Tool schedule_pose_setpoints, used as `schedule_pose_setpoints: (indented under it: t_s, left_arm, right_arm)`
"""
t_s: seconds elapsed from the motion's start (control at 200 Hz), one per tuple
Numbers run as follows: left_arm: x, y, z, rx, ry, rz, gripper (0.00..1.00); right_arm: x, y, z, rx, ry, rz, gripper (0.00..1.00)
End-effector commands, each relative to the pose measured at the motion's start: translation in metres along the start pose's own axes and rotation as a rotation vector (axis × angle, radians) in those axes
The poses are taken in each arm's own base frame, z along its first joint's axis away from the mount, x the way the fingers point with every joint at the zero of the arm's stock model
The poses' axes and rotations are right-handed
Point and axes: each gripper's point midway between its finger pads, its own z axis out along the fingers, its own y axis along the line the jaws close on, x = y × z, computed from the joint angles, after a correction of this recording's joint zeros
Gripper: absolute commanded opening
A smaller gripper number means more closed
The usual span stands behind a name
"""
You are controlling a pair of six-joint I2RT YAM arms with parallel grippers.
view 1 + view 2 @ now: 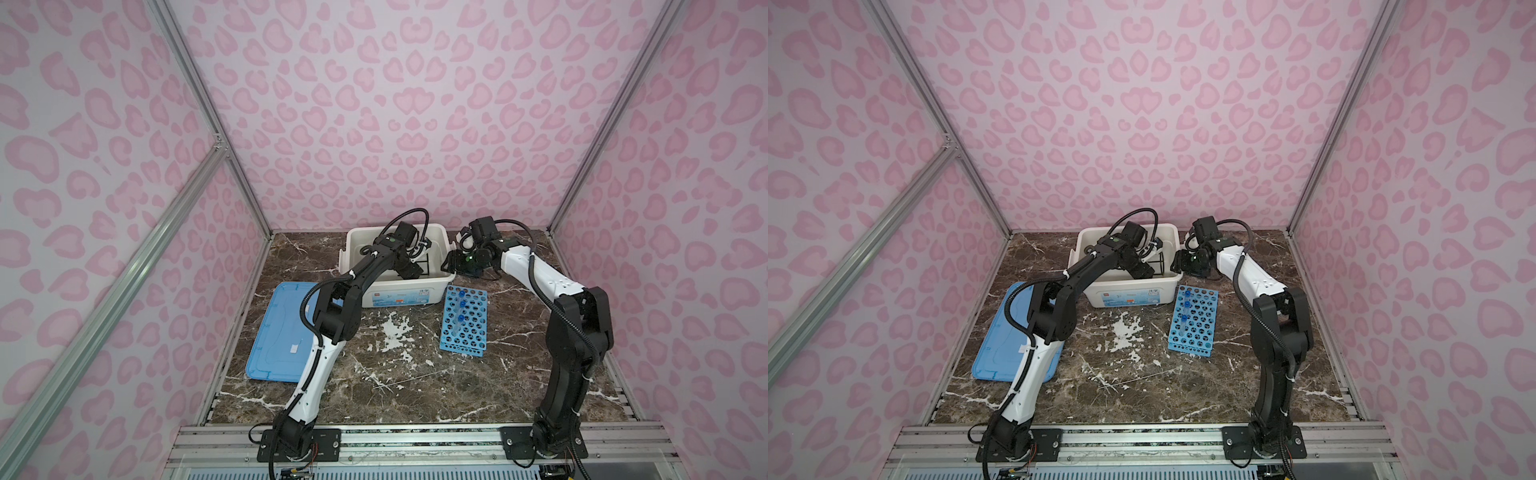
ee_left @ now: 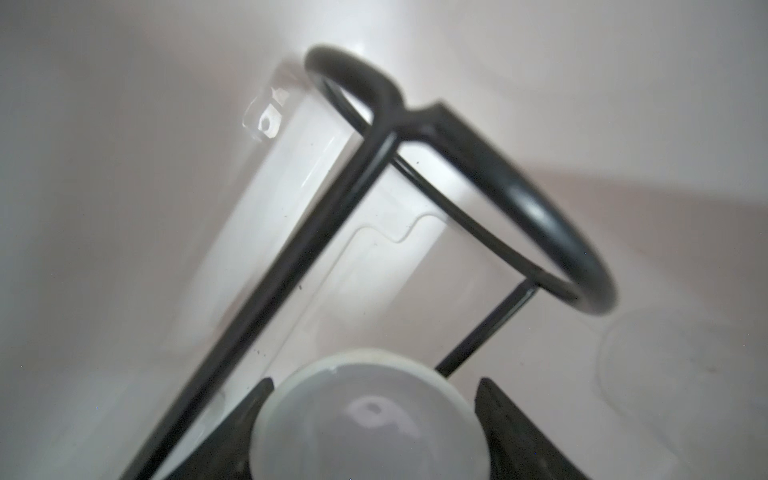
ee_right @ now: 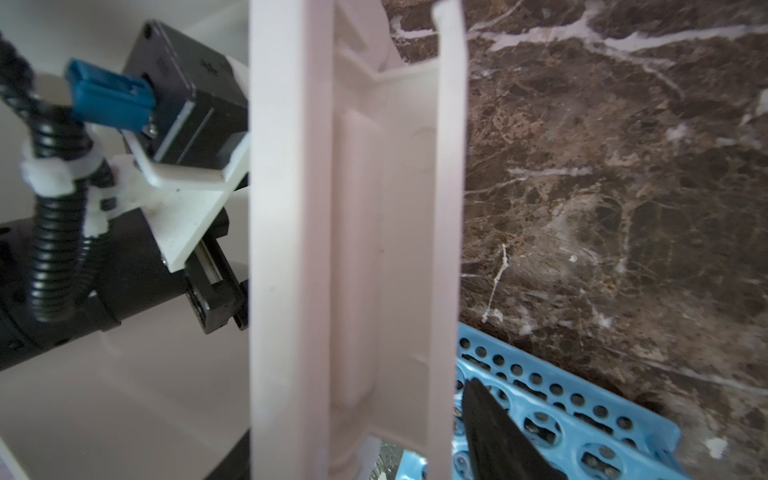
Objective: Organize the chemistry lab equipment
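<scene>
The left gripper [image 2: 376, 380] was down inside the large white storage box [image 1: 395, 293], which sat at the 12 o'clock of the table [image 1: 374, 374], its jaws flanking the white cup [image 2: 370, 428] towards the box's 4 o'clock corner. The black wire ring stand [image 2: 540, 224] was just beyond the cup. The right gripper [image 1: 451, 262] sat at the box's 3 o'clock rim, one finger [image 3: 490, 432] outside the handle flange [image 3: 451, 208]. Neither wrist view showed whether either pincer actually pressed on what it flanked. To seat the cup well, I judged it should rest flat on the box floor, jaws spread fully, then rise straight up clear of the wire ring
</scene>
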Motion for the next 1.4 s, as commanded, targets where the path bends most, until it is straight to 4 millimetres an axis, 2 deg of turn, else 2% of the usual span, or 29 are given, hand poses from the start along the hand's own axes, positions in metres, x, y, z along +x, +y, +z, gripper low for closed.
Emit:
schedule_pose_setpoints:
  t_s: [0.0, 0.295, 0.34, 0.36, 0.625, 0.87, 1.1, 1.255, 1.395]
  left_arm:
    - [-0.002, 0.002, -0.007, -0.009, -0.006, -0.013, 0.80]
    - [-0.002, 0.003, -0.012, -0.020, -0.003, -0.023, 0.89]
    - [-0.002, 0.003, -0.013, -0.021, -0.002, -0.025, 0.92]
    - [-0.002, 0.003, -0.013, -0.023, -0.002, -0.026, 0.99]
    - [-0.014, 0.009, -0.038, -0.053, -0.047, -0.050, 0.98]
    - [-0.035, 0.014, -0.084, -0.088, -0.134, -0.120, 0.98]
    - [-0.051, 0.019, -0.135, -0.125, -0.216, -0.164, 0.97]
    - [-0.052, 0.020, -0.165, -0.146, -0.240, -0.191, 0.98]
    - [-0.042, 0.017, -0.191, -0.163, -0.247, -0.222, 0.97]
  right_arm:
    - [-0.002, 0.000, 0.003, 0.001, -0.001, 0.003, 0.62]
    - [-0.002, 0.001, 0.001, -0.002, -0.008, 0.003, 0.62]
    - [-0.002, 0.000, 0.001, -0.003, -0.009, 0.006, 0.62]
    - [-0.002, 0.000, 0.000, -0.003, -0.010, 0.007, 0.62]
    - [-0.005, 0.003, -0.005, -0.011, -0.037, 0.009, 0.62]
    - [-0.010, 0.008, -0.015, -0.019, -0.075, -0.002, 0.62]
    - [-0.012, 0.010, -0.022, -0.024, -0.100, -0.006, 0.63]
    - [-0.014, 0.012, -0.027, -0.025, -0.110, -0.012, 0.65]
    - [-0.014, 0.011, -0.034, -0.019, -0.120, -0.017, 0.66]
